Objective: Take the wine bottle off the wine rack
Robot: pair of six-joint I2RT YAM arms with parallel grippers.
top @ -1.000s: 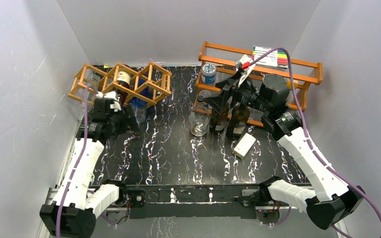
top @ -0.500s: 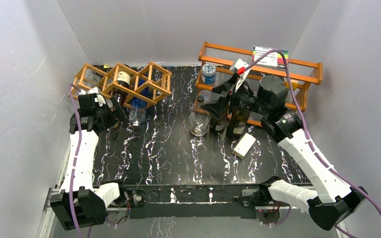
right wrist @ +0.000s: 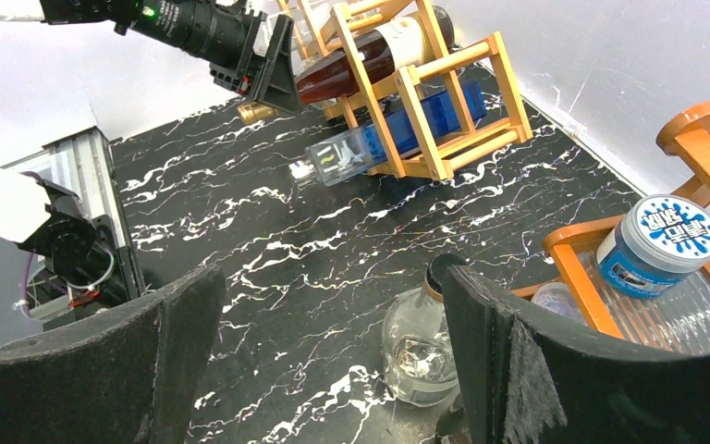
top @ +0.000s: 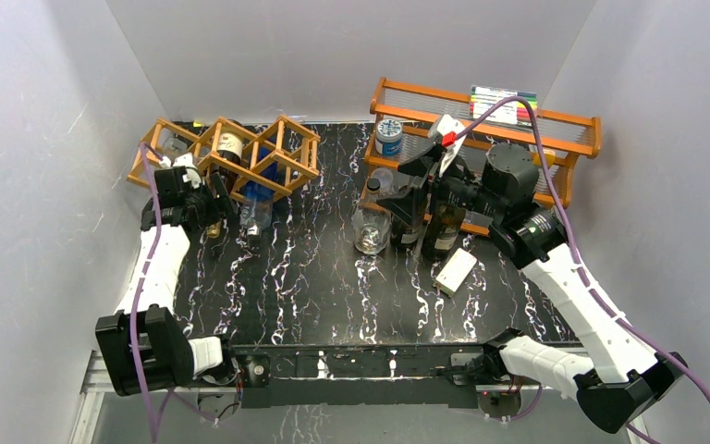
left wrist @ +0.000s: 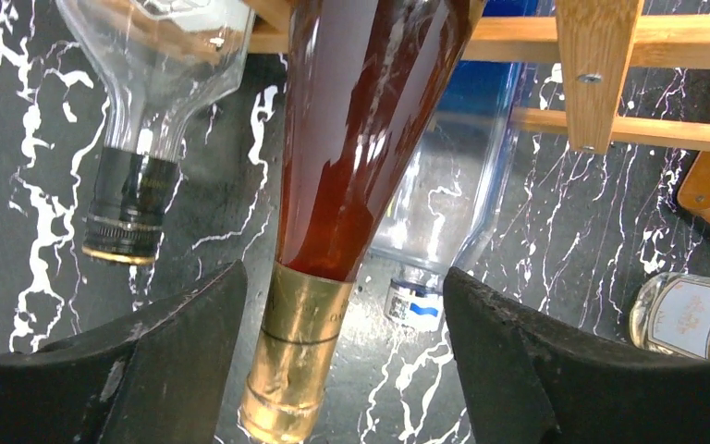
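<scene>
The wine rack (top: 268,153), an orange-brown stick lattice, stands at the back left and also shows in the right wrist view (right wrist: 425,88). The wine bottle (left wrist: 361,129), dark red with a gold foil neck (left wrist: 298,356), lies sloping in a cell, neck pointing out and down; its white label (top: 231,145) shows from above. My left gripper (left wrist: 344,277) is open and straddles that neck, with a gap on each side. The same gripper (top: 211,211) sits just in front of the rack. My right gripper (right wrist: 333,277) hangs open and empty over the table's middle.
The rack also holds a clear black-capped bottle (left wrist: 139,185) and a blue-and-clear bottle (left wrist: 453,194). At the back right stands an orange shelf (top: 573,129) with a blue-lidded jar (top: 389,134). Before it are a round glass bottle (top: 370,231), dark bottles (top: 444,227) and a white box (top: 455,270).
My left arm swung left and then forward to the rack, bringing its jaws around the wine bottle's neck, and they have narrowed somewhat. The right arm has hardly moved.
</scene>
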